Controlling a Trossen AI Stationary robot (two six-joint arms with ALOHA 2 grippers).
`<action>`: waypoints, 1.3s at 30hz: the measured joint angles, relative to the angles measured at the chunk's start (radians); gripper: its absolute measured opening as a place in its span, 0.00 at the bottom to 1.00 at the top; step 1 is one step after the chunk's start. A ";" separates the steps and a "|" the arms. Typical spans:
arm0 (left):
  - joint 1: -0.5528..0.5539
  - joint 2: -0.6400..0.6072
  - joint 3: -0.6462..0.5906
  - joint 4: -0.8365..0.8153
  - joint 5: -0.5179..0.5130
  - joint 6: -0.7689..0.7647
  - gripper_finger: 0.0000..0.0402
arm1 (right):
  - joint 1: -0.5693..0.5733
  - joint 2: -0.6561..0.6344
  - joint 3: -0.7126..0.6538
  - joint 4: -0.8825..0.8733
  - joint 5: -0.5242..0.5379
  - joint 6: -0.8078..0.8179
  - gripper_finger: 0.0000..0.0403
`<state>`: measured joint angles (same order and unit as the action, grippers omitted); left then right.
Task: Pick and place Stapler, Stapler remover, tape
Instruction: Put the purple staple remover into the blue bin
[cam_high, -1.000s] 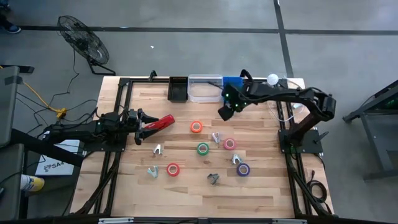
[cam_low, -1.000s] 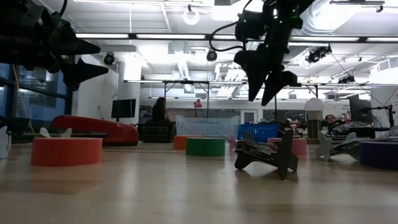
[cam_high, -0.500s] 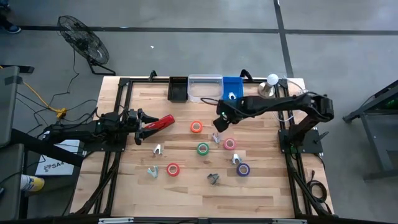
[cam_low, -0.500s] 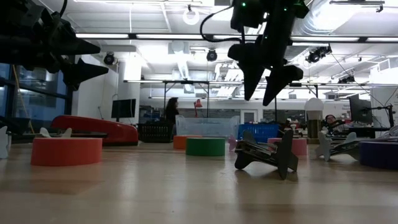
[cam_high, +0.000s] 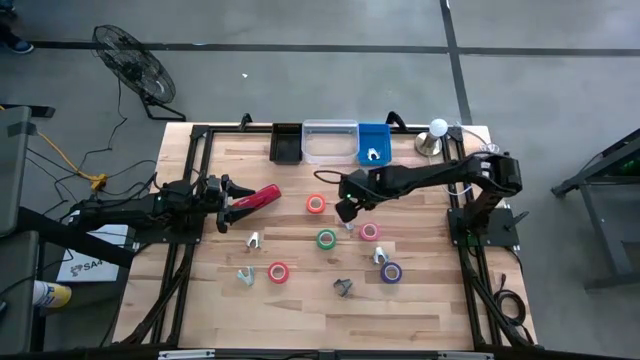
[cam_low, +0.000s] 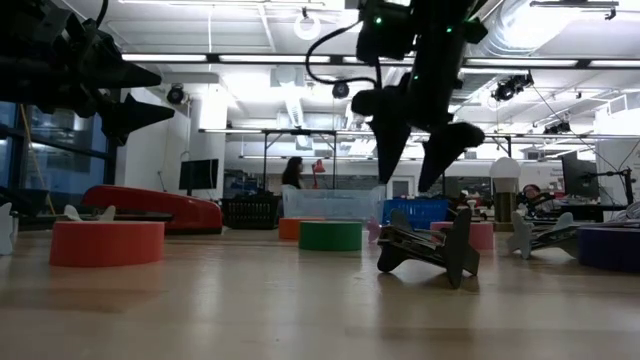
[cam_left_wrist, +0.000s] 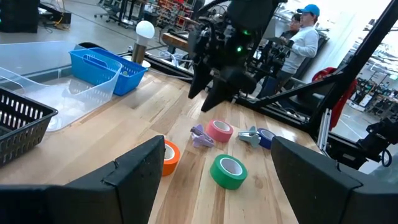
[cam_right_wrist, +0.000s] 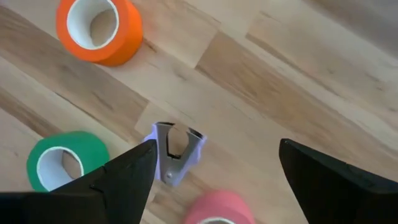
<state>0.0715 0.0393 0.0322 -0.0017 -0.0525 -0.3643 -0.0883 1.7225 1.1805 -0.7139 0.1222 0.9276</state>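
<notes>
The right gripper is hovering mid-table, fingers spread; its wrist view is revealing a lilac staple remover beneath. The left gripper, fingers spread, is waiting beside the stapler.

Five tape rolls are counted; six staple removers; one red stapler; three bins.

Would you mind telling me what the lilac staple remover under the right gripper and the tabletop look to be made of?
The lilac staple remover seems to pair matte plastic grips with grey metal claws, judging by the duller inner jaws. The tabletop looks like butcher-block wood with a smooth sealed finish: joined planks and visible grain. The open right gripper hovers above the remover.
</notes>
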 joint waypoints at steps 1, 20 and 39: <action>0.000 0.000 0.000 0.000 0.000 0.000 0.72 | 0.000 0.010 0.000 0.008 -0.005 0.000 0.81; 0.000 0.000 0.000 0.000 0.000 0.000 0.72 | 0.052 0.115 0.000 0.124 -0.057 0.041 0.81; 0.000 0.000 0.000 0.000 0.000 0.000 0.72 | 0.058 0.187 0.000 0.162 -0.052 0.042 0.81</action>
<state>0.0712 0.0391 0.0319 -0.0017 -0.0525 -0.3642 -0.0299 1.9095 1.1801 -0.5518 0.0704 0.9691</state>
